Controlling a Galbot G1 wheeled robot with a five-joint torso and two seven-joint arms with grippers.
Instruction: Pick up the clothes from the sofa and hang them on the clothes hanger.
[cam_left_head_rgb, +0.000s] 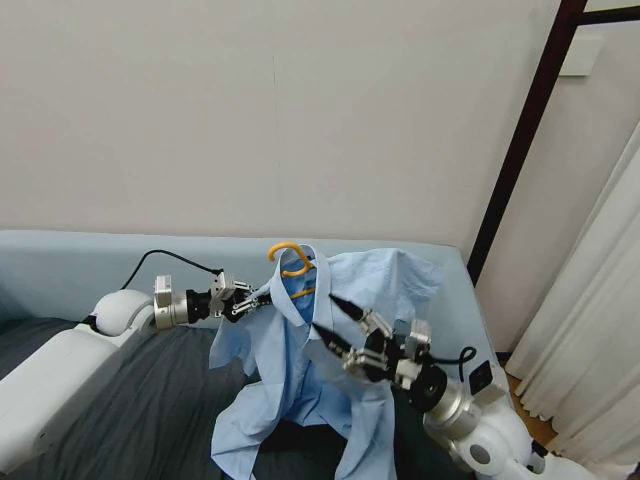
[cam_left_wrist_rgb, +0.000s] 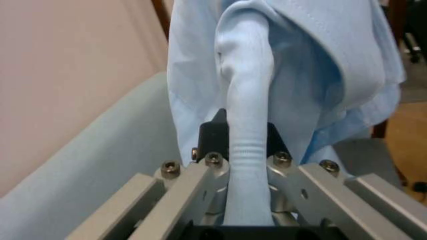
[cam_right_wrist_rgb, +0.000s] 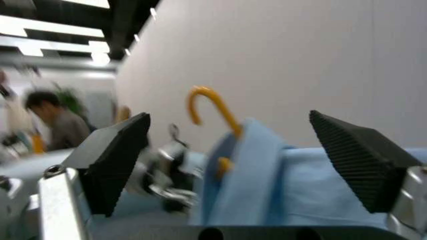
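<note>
The sofa (cam_left_head_rgb: 100, 252) spans the head view from 9 o'clock to past centre, with its pale blue backrest against the wall and its dark grey seat toward 7 o'clock.

A light blue shirt (cam_left_head_rgb: 290, 375) hangs at the middle of that view, in front of the backrest. Its collar is at 12 o'clock of the garment, one part is spread toward 2 o'clock, and its lower folds trail toward 6 o'clock over the seat.

The left hand (cam_left_head_rgb: 252, 300) reaches in from 9 o'clock of the collar. In the left wrist view this hand (cam_left_wrist_rgb: 245, 137) is clamped narrowly on a rolled fold of the shirt (cam_left_wrist_rgb: 320, 75), and the cloth runs straight between the black pads.

The right hand (cam_left_head_rgb: 330, 320) comes up from 5 o'clock and sits just at 4 o'clock of the collar, in front of the shirt's chest. In the right wrist view it (cam_right_wrist_rgb: 230, 130) is spread wide and holds nothing, with the shirt (cam_right_wrist_rgb: 320, 185) beyond its ridged pads.

The yellow hanger (cam_left_head_rgb: 287, 252) rises out of the collar, with its hook at 12 o'clock of the shirt and a strip of its shoulder showing inside the neck opening. The right wrist view shows the hook (cam_right_wrist_rgb: 210, 102) between the open fingers.
</note>
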